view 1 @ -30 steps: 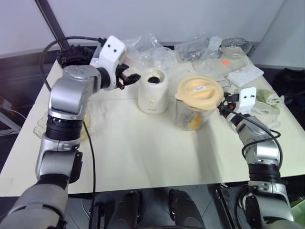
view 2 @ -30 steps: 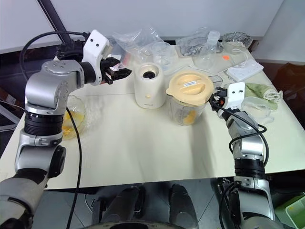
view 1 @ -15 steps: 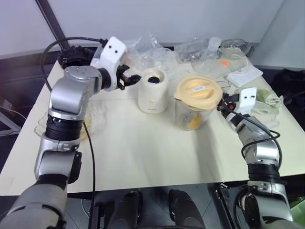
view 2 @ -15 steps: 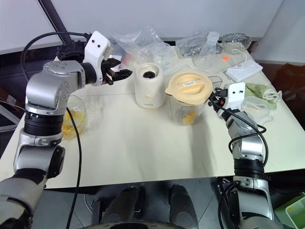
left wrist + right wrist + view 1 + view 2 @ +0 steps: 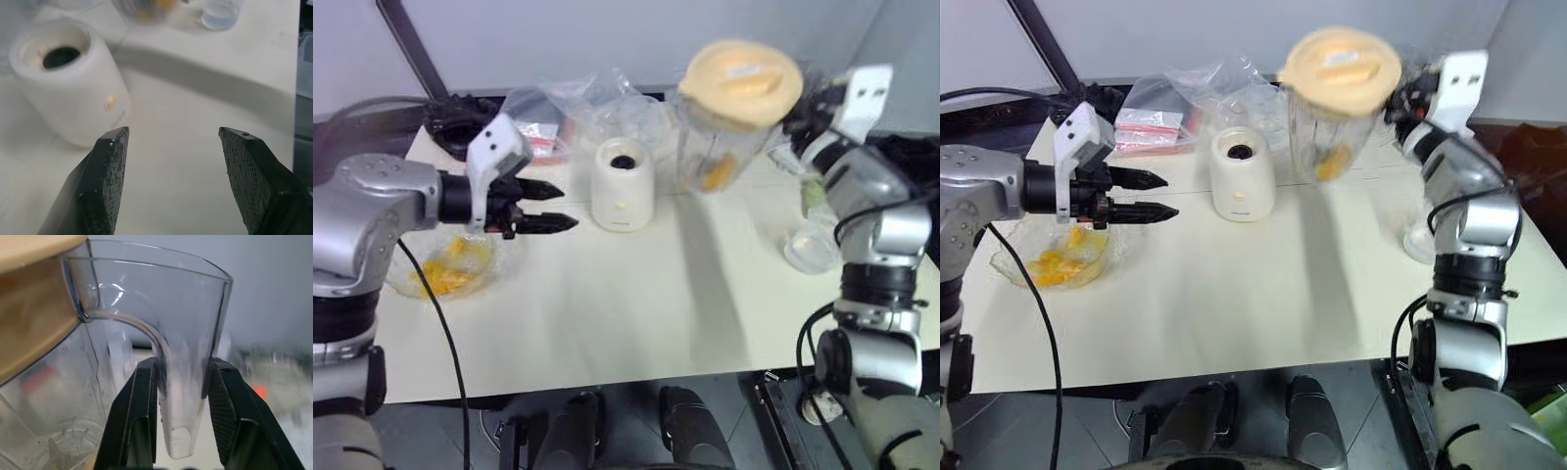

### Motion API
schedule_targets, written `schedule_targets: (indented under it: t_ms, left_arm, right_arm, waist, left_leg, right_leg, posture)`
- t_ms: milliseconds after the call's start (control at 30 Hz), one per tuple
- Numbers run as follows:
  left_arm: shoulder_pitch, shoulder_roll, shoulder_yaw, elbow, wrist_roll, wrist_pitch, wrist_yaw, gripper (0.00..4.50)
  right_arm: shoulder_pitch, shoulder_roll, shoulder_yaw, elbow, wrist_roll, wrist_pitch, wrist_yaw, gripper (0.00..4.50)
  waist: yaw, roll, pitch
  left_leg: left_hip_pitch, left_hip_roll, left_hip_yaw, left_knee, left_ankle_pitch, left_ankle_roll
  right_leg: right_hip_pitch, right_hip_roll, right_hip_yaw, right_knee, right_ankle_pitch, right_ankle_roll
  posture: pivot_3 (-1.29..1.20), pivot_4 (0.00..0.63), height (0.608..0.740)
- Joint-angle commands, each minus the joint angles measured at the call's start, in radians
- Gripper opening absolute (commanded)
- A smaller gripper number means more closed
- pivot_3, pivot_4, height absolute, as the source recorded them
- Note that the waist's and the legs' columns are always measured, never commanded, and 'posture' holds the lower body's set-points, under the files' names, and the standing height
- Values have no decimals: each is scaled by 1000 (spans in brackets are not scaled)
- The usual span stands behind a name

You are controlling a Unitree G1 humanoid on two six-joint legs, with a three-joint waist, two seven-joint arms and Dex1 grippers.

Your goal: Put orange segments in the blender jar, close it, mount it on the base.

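Right wrist view showed what the head cameras blurred: the right claw (image 5: 182,396) was clenched on the clear side handle of the blender jar (image 5: 98,347), one black finger on each side of it, with the cream lid (image 5: 29,247) seated on the rim and the metal blade low inside. Left wrist view gave the close look at the base (image 5: 68,83), its black round socket facing up, seen beyond the left-hand one of the two spread fingers of the left claw (image 5: 171,142), which was released and gripped nothing.

From the head, the jar (image 5: 1332,117) hung in the air above the far side of the counter (image 5: 1263,294), beyond and to the right of the base (image 5: 1239,174), well clear of the surface. Its long axis ran nearly upright, lid on top, tilted a little, with orange segments (image 5: 1332,162) showing through the wall near the bottom. The left claw (image 5: 548,206) pointed level toward the base, stopping short of it, over a glass bowl (image 5: 445,274) holding more orange pieces.

The counter was pale cream and mostly bare in front. Crumpled plastic bags (image 5: 1195,93) lay along its far edge before a grey wall, and a small clear cup (image 5: 808,250) stood at the right side.
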Motion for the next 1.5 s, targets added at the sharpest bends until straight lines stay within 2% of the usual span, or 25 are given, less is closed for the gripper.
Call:
schedule_targets:
  t_ms: [33,200,333,667,900,1167,1500]
  left_arm:
    - [9,41,45,25,6,-68,1,3045]
    - [35,85,46,74,16,-134,-4,3045]
    - [56,107,68,122,33,-181,10,3045]
    - [108,102,98,108,21,-191,71,3045]
    - [146,107,132,80,9,-184,118,3045]
    - [163,108,164,71,-9,-179,144,3045]
    - [130,60,240,67,-131,-128,184,3045]
  right_arm:
    - [-124,-28,28,46,-34,-13,12,861]
    - [-275,-18,52,168,-35,-16,46,861]
    - [-387,31,60,298,-39,-52,59,861]
    - [-542,166,63,476,-43,-59,45,861]
    - [-563,232,83,584,-57,-113,63,861]
    - [-541,246,81,660,-69,-167,74,861]
    - [-520,275,88,761,-90,-239,65,861]
  waist:
    - [1,-1,1]
    - [-4,-1,1]
    - [-7,-1,2]
    - [-5,-1,2]
    - [-6,-1,2]
    - [-6,-1,2]
    - [-8,-1,2]
  left_leg:
    - [0,0,0,0,0,0]
    - [-1,0,1,-2,0,0]
    - [-1,0,2,-3,0,0]
    - [-2,0,2,-4,0,0]
    - [-3,0,1,-4,0,0]
    - [-3,0,1,-4,0,0]
    - [-3,0,1,-4,0,-1]
  right_leg:
    - [0,0,0,0,0,0]
    - [-2,0,0,0,0,0]
    - [-4,0,1,0,0,0]
    - [-5,0,1,1,0,0]
    - [-7,-1,1,1,0,0]
    - [-7,-1,1,1,0,0]
    - [-7,0,1,2,0,-1]
  posture:
    - [0,150,740]
    - [0,150,740]
    - [0,150,740]
    - [0,150,740]
    - [0,150,740]
    - [0,150,740]
    - [0,150,740]
